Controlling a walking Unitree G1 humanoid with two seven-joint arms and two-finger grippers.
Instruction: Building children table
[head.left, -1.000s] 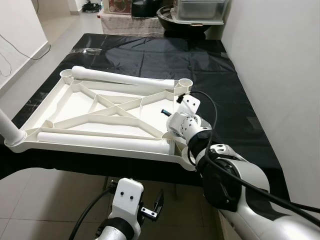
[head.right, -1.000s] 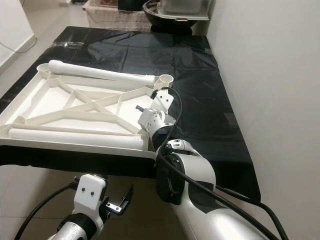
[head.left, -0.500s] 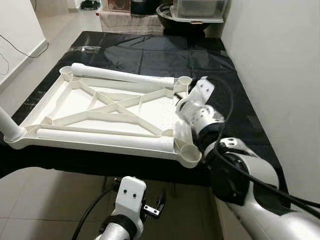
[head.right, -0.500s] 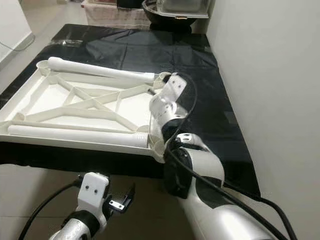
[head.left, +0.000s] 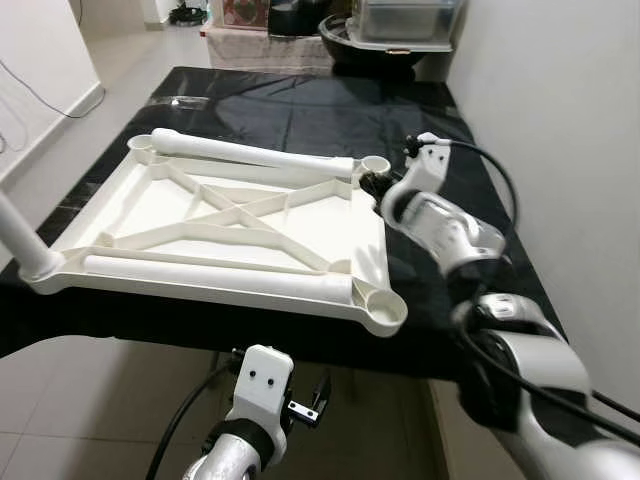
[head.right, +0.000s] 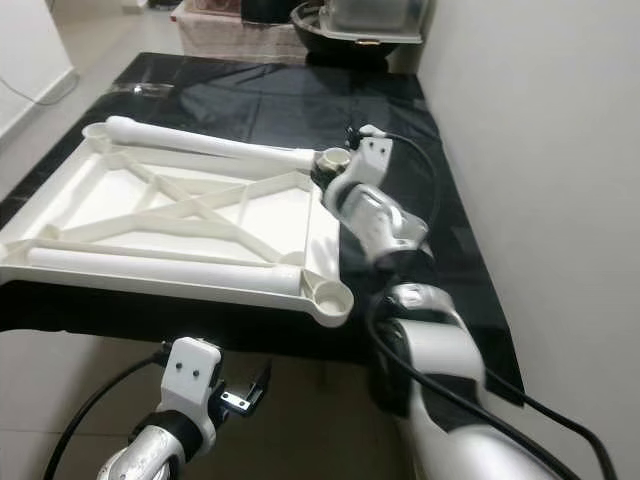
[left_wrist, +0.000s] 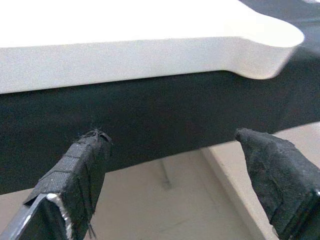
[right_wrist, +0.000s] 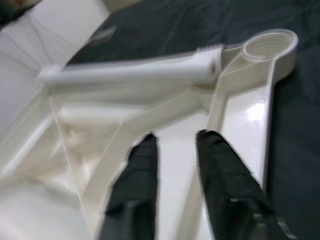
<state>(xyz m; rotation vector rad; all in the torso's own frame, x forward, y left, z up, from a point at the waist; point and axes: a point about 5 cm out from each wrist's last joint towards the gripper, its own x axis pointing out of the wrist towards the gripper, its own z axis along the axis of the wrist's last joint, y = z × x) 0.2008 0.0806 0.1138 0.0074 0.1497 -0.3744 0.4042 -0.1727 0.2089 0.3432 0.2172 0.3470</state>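
Note:
The white plastic tabletop (head.left: 330, 215) lies upside down on a black sheet (head.left: 300, 105). One loose white leg (head.left: 255, 154) rests along its far edge and another (head.left: 215, 279) along its near edge. A third leg (head.left: 18, 240) stands upright at the near left corner. My right gripper (right_wrist: 176, 135) hovers over the tabletop's ribs close to the far right socket (right_wrist: 270, 45), open with nothing between its fingers. The near right socket (head.left: 383, 303) is bare. My left gripper (left_wrist: 170, 135) hangs open below the front edge of the tabletop (left_wrist: 150, 55).
A white wall (head.left: 560, 120) runs close along the right side of the black sheet. A dark bowl (head.left: 345, 35) and a clear plastic box (head.left: 405, 20) stand beyond the far end. Tiled floor (head.left: 90, 400) lies in front and to the left.
My right gripper has risen higher over the right part of the tabletop. The head view has shifted a little. The left arm stays low.

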